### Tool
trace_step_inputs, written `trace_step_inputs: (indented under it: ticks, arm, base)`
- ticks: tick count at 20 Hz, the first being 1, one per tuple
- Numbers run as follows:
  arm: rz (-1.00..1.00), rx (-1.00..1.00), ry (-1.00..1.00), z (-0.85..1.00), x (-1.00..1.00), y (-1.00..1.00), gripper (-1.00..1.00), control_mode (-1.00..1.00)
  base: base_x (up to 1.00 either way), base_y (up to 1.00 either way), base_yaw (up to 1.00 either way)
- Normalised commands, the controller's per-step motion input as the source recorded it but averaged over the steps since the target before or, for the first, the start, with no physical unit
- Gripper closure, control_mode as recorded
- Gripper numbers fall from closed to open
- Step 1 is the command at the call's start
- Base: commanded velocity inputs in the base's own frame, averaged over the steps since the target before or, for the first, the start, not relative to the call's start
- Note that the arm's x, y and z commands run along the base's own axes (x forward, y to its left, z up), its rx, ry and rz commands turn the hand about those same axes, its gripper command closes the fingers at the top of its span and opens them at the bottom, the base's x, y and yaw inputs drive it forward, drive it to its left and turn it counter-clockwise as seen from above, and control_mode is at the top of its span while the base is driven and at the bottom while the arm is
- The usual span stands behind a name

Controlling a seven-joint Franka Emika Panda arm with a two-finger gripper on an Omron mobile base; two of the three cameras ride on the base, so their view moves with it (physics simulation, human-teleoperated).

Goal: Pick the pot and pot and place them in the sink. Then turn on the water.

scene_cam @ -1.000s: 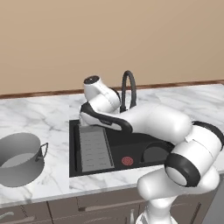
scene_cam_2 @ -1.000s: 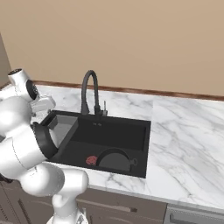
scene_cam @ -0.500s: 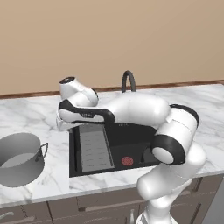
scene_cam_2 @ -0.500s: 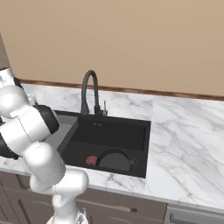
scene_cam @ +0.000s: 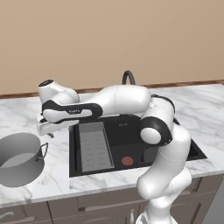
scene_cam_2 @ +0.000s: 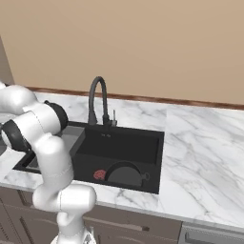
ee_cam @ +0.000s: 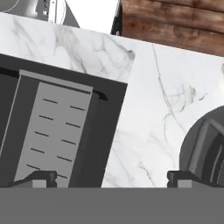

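The grey metal pot (scene_cam: 18,160) stands on the marble counter left of the sink (scene_cam: 131,127). My gripper (scene_cam: 47,132) hangs open above the counter between the sink's left rim and the pot, holding nothing. In the hand view my gripper (ee_cam: 111,179) is over bare marble, with the grey pot (ee_cam: 204,146) beside one fingertip and the ribbed tray (ee_cam: 52,131) beside the other. The dark pot (scene_cam_2: 125,173) lies in the sink (scene_cam_2: 119,143) on its floor. No water runs from the black faucet (scene_cam_2: 97,100).
A small red thing (scene_cam: 127,161) lies on the sink floor beside the ribbed tray (scene_cam: 92,146). The faucet (scene_cam: 128,78) rises behind the basin. Marble counter (scene_cam_2: 200,157) stretches to the right of the sink. A wall backs the counter.
The arm has swung left, from over the sink's back left corner to over the counter beside the grey pot. The jaws stayed open.
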Motion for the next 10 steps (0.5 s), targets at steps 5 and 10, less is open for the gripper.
trace_step_inputs:
  ticks: [5, 10]
  arm:
    - [0.00, 0.11, 0.00, -0.13, -0.01, 0.48, -1.00, -1.00]
    - [0.00, 0.34, 0.00, -0.23, 0.00, 0.04, -1.00, -1.00]
  base:
    - [0.00, 0.00, 0.00]
    - [0.00, 0.00, 0.00]
